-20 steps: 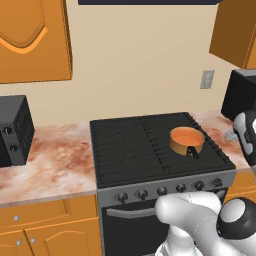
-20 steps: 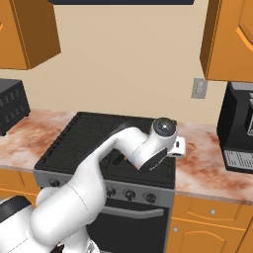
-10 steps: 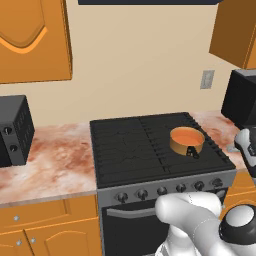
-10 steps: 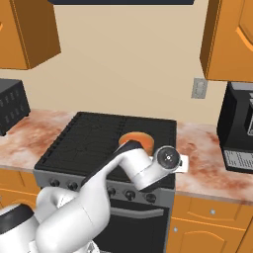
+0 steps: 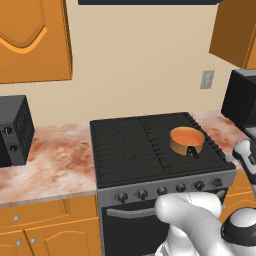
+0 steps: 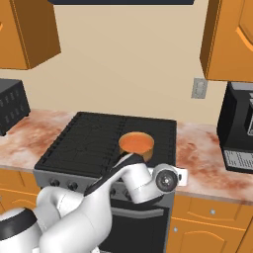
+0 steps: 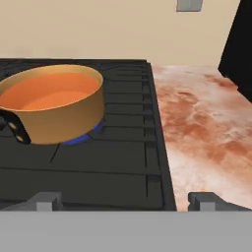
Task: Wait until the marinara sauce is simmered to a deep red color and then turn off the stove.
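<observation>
Orange, not yet deep red: the marinara sauce (image 7: pixel 51 92) is a flat, even surface inside the saucepan (image 7: pixel 64 118).
Saucepan: tan-orange and round, upright on the grates; in the hand view it lies toward ten o'clock, with its short black handle (image 7: pixel 14 127) at nine o'clock.
Flame: a blue glow (image 7: pixel 84 136) shows under the pan's base at about five o'clock of the pan.
Stove: the black range (image 5: pixel 135 150) stands between two stretches of counter; the pan sits on its right half, about midway between front and back, at roughly three o'clock of the cooktop in the left base view.
Knobs: a row of black knobs (image 5: pixel 162 190) runs along the grey front panel, below the grates.
Gripper: the gripper (image 7: pixel 127 202) is spread wide and holds nothing; one grey fingertip (image 7: pixel 45 200) rises at seven o'clock and the other at five o'clock of the hand view, above the front edge of the cooktop, apart from the pan.
Arm: the white arm (image 6: pixel 99 197) reaches in front of the range, its hand at the right front corner in the right base view.
Counter: reddish marbled stone (image 7: pixel 202 118) lies at three o'clock of the pan.
Wall: a grey outlet plate (image 6: pixel 198 88) sits at one o'clock of the pan.
Right appliance: a black boxy unit (image 6: pixel 237 128) stands on the counter at three o'clock.
</observation>
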You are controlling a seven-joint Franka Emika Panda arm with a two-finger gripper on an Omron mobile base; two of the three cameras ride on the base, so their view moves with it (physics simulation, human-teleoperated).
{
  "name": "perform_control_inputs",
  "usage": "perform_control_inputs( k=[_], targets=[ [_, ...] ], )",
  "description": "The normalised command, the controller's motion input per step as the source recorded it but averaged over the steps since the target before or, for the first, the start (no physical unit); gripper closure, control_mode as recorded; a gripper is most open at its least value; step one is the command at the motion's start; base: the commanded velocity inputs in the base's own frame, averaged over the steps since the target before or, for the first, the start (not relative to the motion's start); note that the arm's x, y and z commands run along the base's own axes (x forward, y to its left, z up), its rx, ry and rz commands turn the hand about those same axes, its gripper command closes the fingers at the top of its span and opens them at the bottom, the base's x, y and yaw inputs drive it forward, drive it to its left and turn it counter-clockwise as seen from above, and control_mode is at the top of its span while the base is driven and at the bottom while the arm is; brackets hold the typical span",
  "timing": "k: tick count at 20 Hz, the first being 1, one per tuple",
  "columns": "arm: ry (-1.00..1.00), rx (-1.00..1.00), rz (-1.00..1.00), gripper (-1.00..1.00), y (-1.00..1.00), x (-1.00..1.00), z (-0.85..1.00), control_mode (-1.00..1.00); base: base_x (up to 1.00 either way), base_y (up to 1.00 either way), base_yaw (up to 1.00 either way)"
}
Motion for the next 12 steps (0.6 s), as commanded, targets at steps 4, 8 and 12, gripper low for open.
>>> perform_control_inputs(
  k=[4, 8, 12],
  targets=[
    [-0.07, 0.00, 0.00, -1.00, -0.02, -0.06, -0.15, -1.00, 0.00, 0.00, 0.00],
    [-0.10, 0.00, 0.00, -1.00, 0.00, -0.05, -0.18, -1.00, 0.00, 0.00, 0.00],
    [-0.08, 0.00, 0.00, -1.00, 0.00, -0.08, -0.18, -1.00, 0.00, 0.00, 0.00]
  ],
)
